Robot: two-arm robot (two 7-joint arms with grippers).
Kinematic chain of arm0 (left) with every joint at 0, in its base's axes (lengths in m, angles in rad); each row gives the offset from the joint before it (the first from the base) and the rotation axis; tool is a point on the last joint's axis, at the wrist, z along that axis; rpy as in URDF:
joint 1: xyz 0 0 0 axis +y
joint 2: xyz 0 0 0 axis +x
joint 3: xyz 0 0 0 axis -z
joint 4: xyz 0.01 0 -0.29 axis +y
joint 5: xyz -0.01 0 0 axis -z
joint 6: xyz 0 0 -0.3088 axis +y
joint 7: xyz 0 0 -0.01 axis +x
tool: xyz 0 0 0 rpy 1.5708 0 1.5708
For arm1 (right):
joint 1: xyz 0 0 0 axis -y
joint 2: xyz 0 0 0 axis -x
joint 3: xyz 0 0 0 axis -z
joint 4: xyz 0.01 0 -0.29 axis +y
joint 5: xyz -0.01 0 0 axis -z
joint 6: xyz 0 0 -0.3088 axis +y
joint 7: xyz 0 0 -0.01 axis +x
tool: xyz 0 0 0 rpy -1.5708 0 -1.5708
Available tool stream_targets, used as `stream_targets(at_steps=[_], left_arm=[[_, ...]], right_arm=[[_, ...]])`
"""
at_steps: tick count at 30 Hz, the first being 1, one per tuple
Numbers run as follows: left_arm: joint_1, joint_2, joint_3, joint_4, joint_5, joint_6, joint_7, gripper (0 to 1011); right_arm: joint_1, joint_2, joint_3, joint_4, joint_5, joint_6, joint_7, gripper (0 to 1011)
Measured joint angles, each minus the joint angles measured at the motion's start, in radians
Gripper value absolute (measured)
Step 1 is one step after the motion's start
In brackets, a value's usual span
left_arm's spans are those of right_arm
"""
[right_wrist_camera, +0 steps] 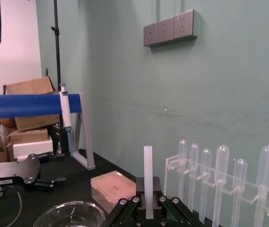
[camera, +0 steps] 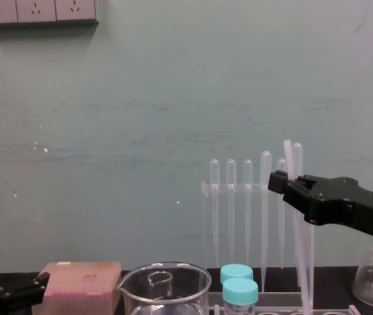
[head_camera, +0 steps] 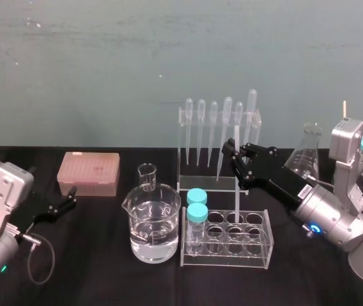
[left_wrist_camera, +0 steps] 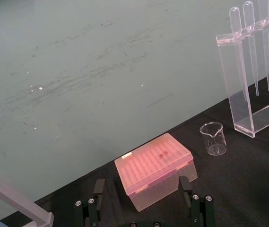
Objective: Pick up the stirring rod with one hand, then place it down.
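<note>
Since the stirring rod [head_camera: 238, 201] is clamped upright between the closed fingers of the right pincer [head_camera: 237, 155], the pick-up step is judged to be finished and the set-down at the tube rack under way. The rod's top is seen poking above the fingers in the right wrist view. Its lower end is down at the clear tube rack [head_camera: 258, 252], and whether it sits in a hole or hangs just behind cannot be told. In the chest view a slight tilt of the rod is seen. Next, a lowering of the rod at the rack is probably called for, then a release there (a low, gentle release is advised). The pipette stand [head_camera: 207, 185] just behind and the water beaker [head_camera: 152, 223] nearby should be avoided.

The left pincer [head_camera: 68, 200] is parked at the left, wide open and empty, near a pink box [head_camera: 88, 172]. The worktop is black, backed by a teal wall [head_camera: 104, 64] with sockets [right_wrist_camera: 168, 28]. Cardboard boxes [right_wrist_camera: 28, 87] are stacked in the room beyond.
</note>
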Motion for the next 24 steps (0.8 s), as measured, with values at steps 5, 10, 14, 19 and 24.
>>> stream_targets(at_steps=[5, 10, 14, 19, 24], left_arm=[[0.000, 0.000, 0.000, 0.000, 0.000, 0.000, 0.000, 1000], [0.000, 0.000, 0.000, 0.000, 0.000, 0.000, 0.000, 1000], [0.000, 0.000, 0.000, 0.000, 0.000, 0.000, 0.000, 1000], [0.000, 0.000, 0.000, 0.000, 0.000, 0.000, 0.000, 1000], [0.000, 0.000, 0.000, 0.000, 0.000, 0.000, 0.000, 1000]], right_arm=[[0.013, -0.013, -0.006, 0.032, -0.001, -0.005, 0.009, 70], [0.025, -0.023, -0.012, 0.058, -0.002, -0.009, 0.018, 71], [0.032, -0.027, -0.019, 0.077, -0.011, -0.009, 0.020, 70], [0.034, -0.028, -0.024, 0.089, -0.021, -0.006, 0.019, 70], [0.034, -0.031, -0.026, 0.104, -0.028, 0.003, 0.015, 70]])
